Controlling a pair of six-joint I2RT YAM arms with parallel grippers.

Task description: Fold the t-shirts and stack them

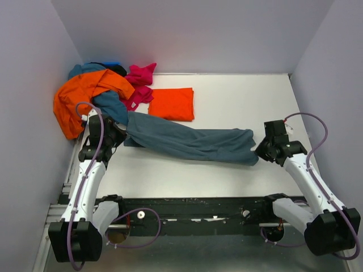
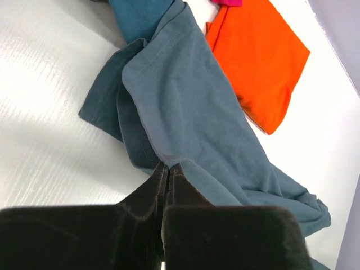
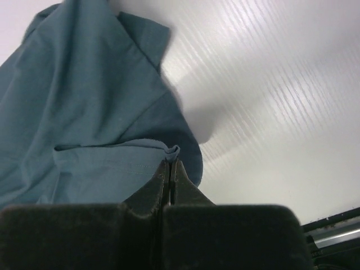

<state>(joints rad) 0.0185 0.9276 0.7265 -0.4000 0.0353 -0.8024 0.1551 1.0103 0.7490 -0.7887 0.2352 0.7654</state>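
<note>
You have the slate blue-grey t-shirt (image 1: 187, 140) stretched out on the white table (image 1: 244, 102), its long axis running left to right. Your left gripper (image 2: 167, 167) is clenched on its left end and your right gripper (image 3: 170, 163) on its right hem. A folded orange-red t-shirt (image 1: 172, 103) lies just behind it. Pale lilac walls (image 1: 193, 34) enclose the table.

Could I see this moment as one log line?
left jaws: shut on blue-grey shirt | right jaws: shut on it | folded orange shirt: beyond it
</note>
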